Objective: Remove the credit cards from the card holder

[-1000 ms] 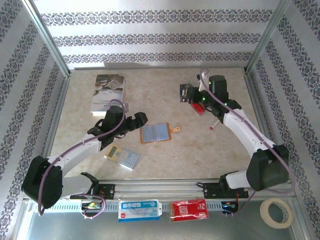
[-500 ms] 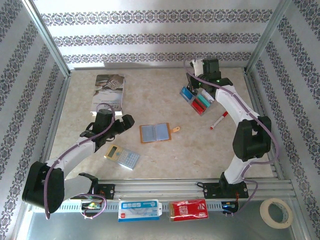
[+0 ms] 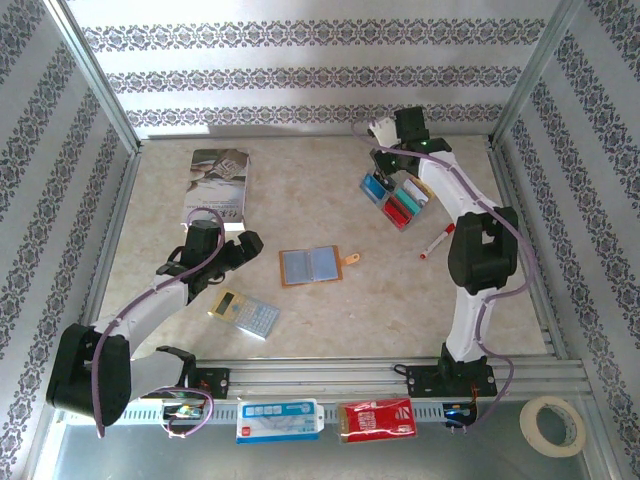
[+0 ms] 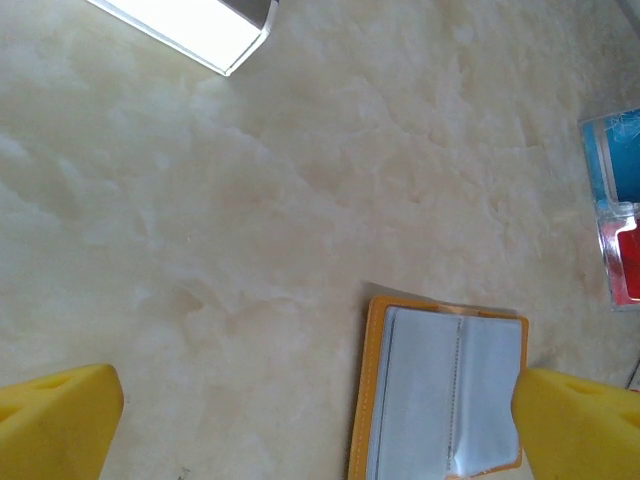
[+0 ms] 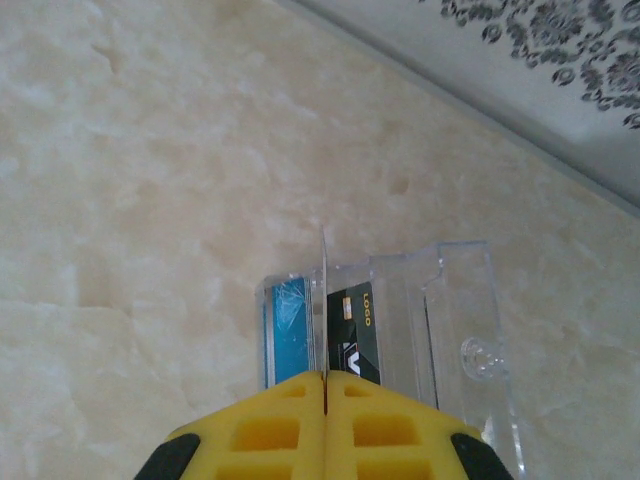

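Card holder (image 3: 312,265) lies open; apparently blue, red credit cards (image 3: 403,207) apart.

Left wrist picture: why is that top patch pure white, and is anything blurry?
Left wrist view: the corner of the book is overexposed, detail lost; the card holder is sharp; the near yellow fingers look soft. Right wrist view: soft, even light.

The marbled table (image 3: 330,335) is carrying an open card holder (image 3: 312,265) near its centre, while a book (image 3: 217,183) is lying at ten o'clock, a calculator (image 3: 247,315) at eight, a clear tray (image 3: 417,198) at two and a red pen (image 3: 437,241) at three.
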You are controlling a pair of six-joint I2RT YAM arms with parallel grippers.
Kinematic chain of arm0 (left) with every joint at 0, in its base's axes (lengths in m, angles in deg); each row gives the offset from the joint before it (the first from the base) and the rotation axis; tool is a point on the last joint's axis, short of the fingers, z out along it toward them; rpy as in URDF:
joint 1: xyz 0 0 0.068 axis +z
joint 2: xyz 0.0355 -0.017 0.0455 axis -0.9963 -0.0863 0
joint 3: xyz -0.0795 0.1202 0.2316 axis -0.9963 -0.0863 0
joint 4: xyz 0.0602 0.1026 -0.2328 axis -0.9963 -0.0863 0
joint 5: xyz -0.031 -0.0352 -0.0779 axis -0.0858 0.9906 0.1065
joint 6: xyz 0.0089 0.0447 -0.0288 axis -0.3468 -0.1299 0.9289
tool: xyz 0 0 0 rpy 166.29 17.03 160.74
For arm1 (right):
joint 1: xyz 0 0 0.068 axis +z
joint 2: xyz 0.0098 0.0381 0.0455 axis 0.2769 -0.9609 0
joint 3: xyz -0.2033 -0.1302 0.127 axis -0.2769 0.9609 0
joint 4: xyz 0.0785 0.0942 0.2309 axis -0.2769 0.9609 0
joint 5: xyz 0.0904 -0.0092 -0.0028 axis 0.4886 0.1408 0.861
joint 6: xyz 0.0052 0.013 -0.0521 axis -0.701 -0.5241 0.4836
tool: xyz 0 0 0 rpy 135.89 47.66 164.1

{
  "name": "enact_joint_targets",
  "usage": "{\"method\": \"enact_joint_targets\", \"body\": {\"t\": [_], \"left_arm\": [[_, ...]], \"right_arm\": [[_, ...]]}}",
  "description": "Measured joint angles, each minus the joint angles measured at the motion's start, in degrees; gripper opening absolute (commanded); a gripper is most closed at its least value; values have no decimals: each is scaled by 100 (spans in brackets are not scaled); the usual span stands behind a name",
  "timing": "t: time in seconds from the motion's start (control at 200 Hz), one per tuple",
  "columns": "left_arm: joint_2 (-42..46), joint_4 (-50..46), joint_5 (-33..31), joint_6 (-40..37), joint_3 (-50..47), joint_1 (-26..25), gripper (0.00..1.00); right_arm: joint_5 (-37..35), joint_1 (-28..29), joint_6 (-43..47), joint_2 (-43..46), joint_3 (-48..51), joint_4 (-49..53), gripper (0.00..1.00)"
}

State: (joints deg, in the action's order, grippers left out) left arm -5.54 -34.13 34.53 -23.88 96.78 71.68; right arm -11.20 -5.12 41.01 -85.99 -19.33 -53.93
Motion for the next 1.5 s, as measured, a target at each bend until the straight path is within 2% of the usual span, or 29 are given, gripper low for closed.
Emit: {"method": "enact_joint_targets", "body": {"t": [0.739,0.999,1.234,1.499], "left_arm": [[-4,-2,116,-15,0,7,100],[-4,-2,118,-15,0,7,100],[-4,-2,133,-17,0,15,100],[-4,-4,136,-17,0,35,100]], "right_arm": [[-389,-37,531,-708,-468,503,0],[-411,-37,544,-885,-586,651,5],[-817,-35,483,-1005,-750,686,20],[-1248,-22,269,-1005,-822,664,21]]}}
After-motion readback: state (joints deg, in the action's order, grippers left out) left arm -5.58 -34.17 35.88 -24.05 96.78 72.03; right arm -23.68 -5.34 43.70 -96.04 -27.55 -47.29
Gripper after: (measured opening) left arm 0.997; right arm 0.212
